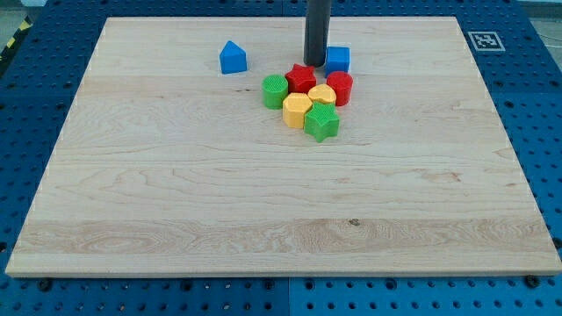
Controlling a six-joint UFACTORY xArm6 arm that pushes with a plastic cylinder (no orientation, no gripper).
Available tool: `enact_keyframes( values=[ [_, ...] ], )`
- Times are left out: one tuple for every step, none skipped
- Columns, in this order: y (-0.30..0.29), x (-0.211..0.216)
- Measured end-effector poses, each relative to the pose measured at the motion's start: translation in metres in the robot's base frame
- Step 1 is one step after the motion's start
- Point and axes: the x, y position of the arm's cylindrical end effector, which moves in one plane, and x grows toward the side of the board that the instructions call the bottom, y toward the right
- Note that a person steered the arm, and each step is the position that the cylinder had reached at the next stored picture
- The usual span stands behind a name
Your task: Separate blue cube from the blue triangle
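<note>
The blue cube (pixel 338 59) sits near the view's top, right of centre. The blue triangle (pixel 233 57) stands apart to the view's left of it, with bare board between them. My tip (pixel 314 64) is the lower end of the dark rod; it rests just left of the blue cube, close to or touching its left side, and just above the red star (pixel 301 78).
A tight cluster lies below the tip: a green cylinder (pixel 275 91), a red cylinder (pixel 340 88), two yellow blocks (pixel 297 111) (pixel 321 95), and a green star (pixel 322 122). The wooden board (pixel 263 211) sits on a blue perforated table. A marker tag (pixel 484 39) is at the top right corner.
</note>
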Motion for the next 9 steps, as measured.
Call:
enact_keyframes(
  values=[
    [0.001,0.0],
    [0.016,-0.003],
    [0.032,-0.006],
    [0.034,-0.006],
    [0.034,-0.006],
    [0.037,-0.016],
    [0.045,-0.022],
    [0.067,-0.022],
    [0.071,-0.022]
  ],
)
